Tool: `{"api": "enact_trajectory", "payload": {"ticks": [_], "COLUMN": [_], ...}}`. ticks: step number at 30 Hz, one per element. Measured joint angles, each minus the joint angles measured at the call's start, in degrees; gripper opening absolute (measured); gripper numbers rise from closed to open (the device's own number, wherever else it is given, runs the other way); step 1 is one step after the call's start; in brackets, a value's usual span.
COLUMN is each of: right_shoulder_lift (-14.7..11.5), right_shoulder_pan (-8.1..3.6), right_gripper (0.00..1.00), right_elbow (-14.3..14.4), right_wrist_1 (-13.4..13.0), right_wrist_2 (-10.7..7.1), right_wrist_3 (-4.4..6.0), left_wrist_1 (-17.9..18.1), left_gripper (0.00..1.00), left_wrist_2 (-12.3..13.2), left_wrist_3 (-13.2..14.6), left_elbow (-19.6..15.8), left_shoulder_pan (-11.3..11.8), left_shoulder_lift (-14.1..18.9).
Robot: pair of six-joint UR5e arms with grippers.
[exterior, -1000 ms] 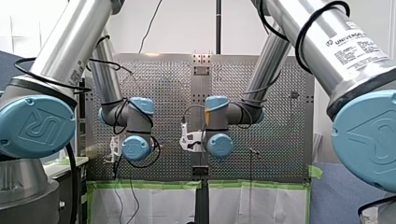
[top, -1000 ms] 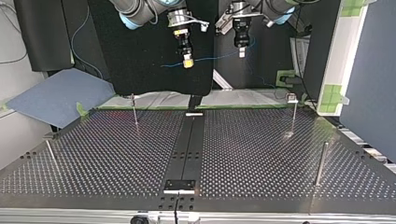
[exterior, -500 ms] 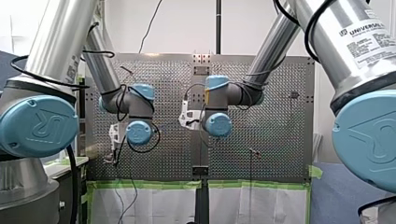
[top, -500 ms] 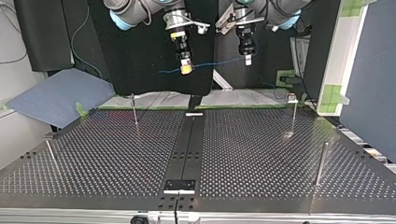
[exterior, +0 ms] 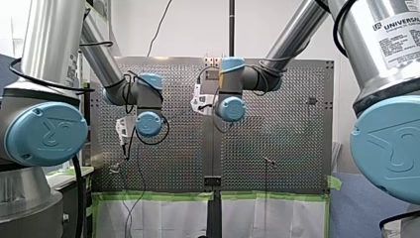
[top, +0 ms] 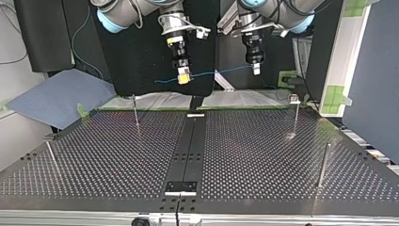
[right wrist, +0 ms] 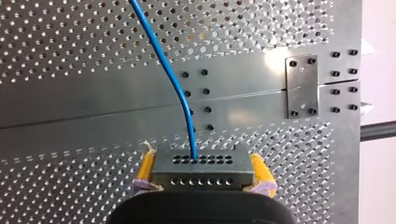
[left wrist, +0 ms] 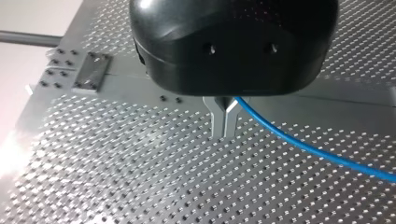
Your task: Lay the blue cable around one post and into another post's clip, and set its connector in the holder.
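Perforated metal forms the surface, with a dark strip down its middle and a black backdrop behind its far edge. Four posts stand on it in the top view: a thin far left post, a leaning near left post, a far right post with a small block on top, and a thicker near right post. A small bracket sits on the strip at the near edge; whether it is the holder I cannot tell.

Both hands hang well above the surface, apart from every post. My right hand, at the top view's left, points down. Its yellow pads pinch the connector, a metal block with rows of holes, from both sides. The cable leaves the connector's holed face. In the top view it shows as a nearly level blue line in the air, from a little past my right hand across to my left hand at the view's right, rising slightly toward it.

In the left wrist view the metal fingers are pressed together. The cable comes out from between them close to the black body, then slants off to one side above the surface.
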Motion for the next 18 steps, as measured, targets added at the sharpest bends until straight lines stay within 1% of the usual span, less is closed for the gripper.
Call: {"api": "enact_trajectory", "payload": {"ticks": [6,9,13,18], "right_shoulder_lift": [-0.1,-0.3,-1.0,-1.8], "right_shoulder_pan": [0.16,0.23,0.29,0.32], "right_gripper": [0.0,0.0,0.0,0.0], "right_elbow": [-2.7,-4.1,-6.0,-7.8], "right_wrist_1": [2.7,4.1,6.0,8.5], "right_wrist_2": [-0.56,-0.65,-0.71,-0.8], "right_wrist_3": [-0.05,-0.27,-1.03,-1.38], "left_wrist_1": [-2.9,-4.5,-6.6,-9.3], "left_gripper": [0.0,0.0,0.0,0.0], "left_wrist_2": [2.6,3.4,2.6,1.8], "left_wrist_3": [-2.7,-4.4,-6.4,-7.9], "left_elbow": [0.3,0.6,1.7,3.3], "left_shoulder_pan": [2.8,4.4,6.5,8.2], "left_shoulder_lift": [2.9,4.5,6.6,9.4]}}
